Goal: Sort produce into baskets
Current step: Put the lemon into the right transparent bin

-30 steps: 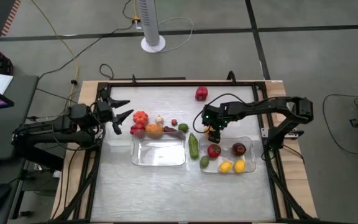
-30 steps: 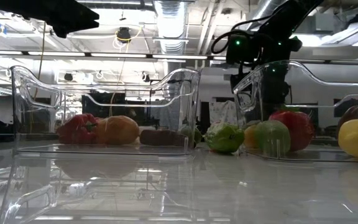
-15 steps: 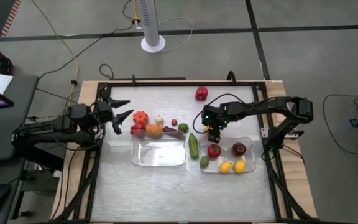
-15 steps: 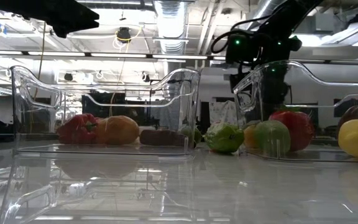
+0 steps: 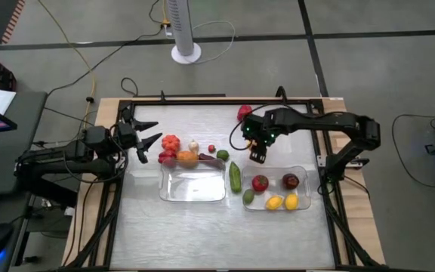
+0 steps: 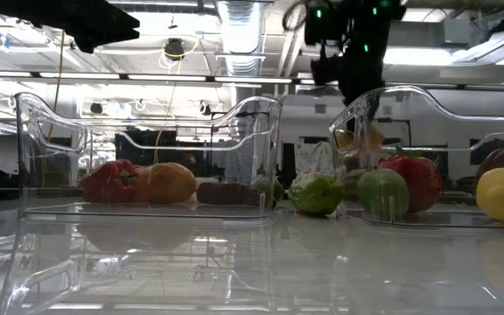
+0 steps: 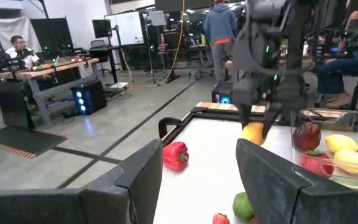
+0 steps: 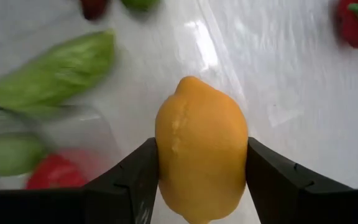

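My right gripper (image 5: 256, 154) is shut on an orange-yellow lemon-like fruit (image 8: 201, 146), above the table just beyond the right clear basket (image 5: 302, 175). That basket holds a red, a dark purple, two yellow and a green piece. The left clear basket (image 5: 193, 189) has nothing in it. Beyond it on the table lie red and orange pieces (image 5: 174, 149), a white bulb (image 5: 193, 145) and a green lime-like piece (image 5: 223, 155). A long green piece (image 5: 235, 176) lies between the baskets. My left gripper (image 5: 146, 139) is open at the table's left, touching nothing. My right gripper pinches the orange-yellow fruit between its two fingers (image 8: 135, 180), on opposite sides of its widest part (image 8: 166, 155). The fingers come from above, pointing down. The fruit is lifted clear of the table; it also shows in the left wrist view (image 7: 253, 132).
A red pepper-like piece (image 5: 245, 113) lies alone near the far edge, close to the right arm. A small red piece (image 5: 211, 148) lies by the lime. The table's near half, in front of the baskets, is bare white surface. People and desks show in the room beyond.
My right gripper has risen and gone a little toward the table's far edge and left, carrying the orange-yellow fruit up from table level beside the right basket. It has closed on the fruit. My left arm has kept still.
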Robot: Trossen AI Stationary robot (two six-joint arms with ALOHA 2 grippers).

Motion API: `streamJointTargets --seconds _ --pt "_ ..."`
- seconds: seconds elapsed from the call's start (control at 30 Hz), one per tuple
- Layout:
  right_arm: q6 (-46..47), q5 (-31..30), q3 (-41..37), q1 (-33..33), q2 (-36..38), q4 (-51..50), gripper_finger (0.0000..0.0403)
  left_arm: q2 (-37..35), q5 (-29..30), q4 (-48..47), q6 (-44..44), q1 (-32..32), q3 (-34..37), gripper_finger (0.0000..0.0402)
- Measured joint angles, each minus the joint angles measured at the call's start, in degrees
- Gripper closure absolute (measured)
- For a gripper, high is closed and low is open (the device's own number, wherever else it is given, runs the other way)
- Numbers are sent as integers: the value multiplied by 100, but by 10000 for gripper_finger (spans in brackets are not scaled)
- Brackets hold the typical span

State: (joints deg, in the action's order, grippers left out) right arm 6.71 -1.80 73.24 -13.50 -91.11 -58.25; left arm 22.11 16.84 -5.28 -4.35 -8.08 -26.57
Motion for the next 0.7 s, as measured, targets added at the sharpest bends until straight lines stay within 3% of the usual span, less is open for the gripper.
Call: streamJointTargets --seconds 0.17,0.4,0.57,0.7 --pt "291 16 541 286 7 -492 170 -2 0 -4 -14 0 0 209" --pt "396 408 620 886 7 267 169 0 0 -2 11 2 0 209" --pt "992 811 620 1247 7 45 169 -1 0 -2 39 0 0 209" --pt "1558 581 577 1583 7 -237 164 0 0 -7 17 2 0 209"
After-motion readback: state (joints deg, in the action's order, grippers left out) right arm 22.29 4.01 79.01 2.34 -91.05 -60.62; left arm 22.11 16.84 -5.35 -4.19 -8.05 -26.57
